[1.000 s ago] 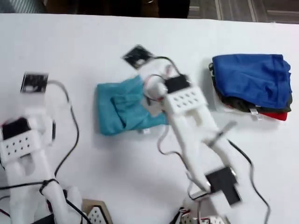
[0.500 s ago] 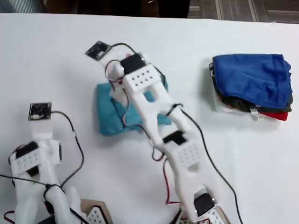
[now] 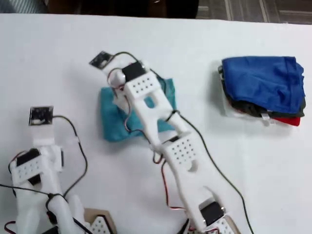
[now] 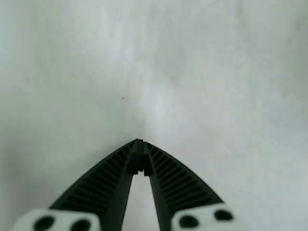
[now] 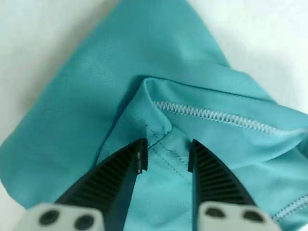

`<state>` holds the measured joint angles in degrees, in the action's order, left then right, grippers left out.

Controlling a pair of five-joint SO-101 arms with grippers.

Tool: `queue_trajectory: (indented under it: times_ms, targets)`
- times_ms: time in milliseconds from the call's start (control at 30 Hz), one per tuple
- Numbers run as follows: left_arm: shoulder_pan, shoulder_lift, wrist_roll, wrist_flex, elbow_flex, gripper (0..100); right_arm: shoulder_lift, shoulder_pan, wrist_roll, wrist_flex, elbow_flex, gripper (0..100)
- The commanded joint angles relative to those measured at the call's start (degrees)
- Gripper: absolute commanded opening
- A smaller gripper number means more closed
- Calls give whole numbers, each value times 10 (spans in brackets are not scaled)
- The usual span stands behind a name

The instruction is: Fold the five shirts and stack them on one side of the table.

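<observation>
Leftmost, the left arm (image 3: 34,170) stands on the white bench (image 3: 58,48), well to the left of the teal shirt (image 3: 113,119) and nearer the front edge than the shirt is. In its wrist view the left tool (image 4: 138,161) is closed. The two dark ribbed jaws meet at their tips with nothing between them, and bare bench surface lies underneath.

Next comes the teal shirt itself, folded into a rough rectangle and lying flat. The right arm (image 3: 183,156) stretches over it from the front edge, its white links covering the shirt's right half and its wrist above the shirt's far edge. The right wrist view shows the right tool (image 5: 167,156) with its jaws parted, holding nothing. It hangs over a folded upper layer of the teal shirt, and a white-stitched hem (image 5: 211,115) runs just beyond its tips. A small ridge of cloth sits between the tips; I cannot tell whether they touch the fabric.

Well to the right of the teal shirt, with bare bench between, sits the stack (image 3: 263,90) of folded garments. A blue shirt (image 3: 261,78) lies on top, a dark garment (image 3: 243,107) shows beneath it, and a red shirt (image 3: 287,120) peeks out at the bottom.
</observation>
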<state>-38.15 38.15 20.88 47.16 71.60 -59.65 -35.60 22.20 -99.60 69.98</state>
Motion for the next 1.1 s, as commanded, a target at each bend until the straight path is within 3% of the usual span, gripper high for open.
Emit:
queue_trajectory:
  times_ms: [0, 167, 833, 1067]
  targets:
    - [-2, 11, -1, -10, 1, 27, 5, 7, 2, -5, 18, 144]
    - [-2, 11, -1, -10, 1, 27, 4, 16, 39, -5, 18, 13]
    - [-2, 10, -1, -10, 2, 27, 115, 94, 45, -15, 7, 22]
    - [-2, 10, -1, -10, 2, 27, 114, 29, 55, -14, -48, 199]
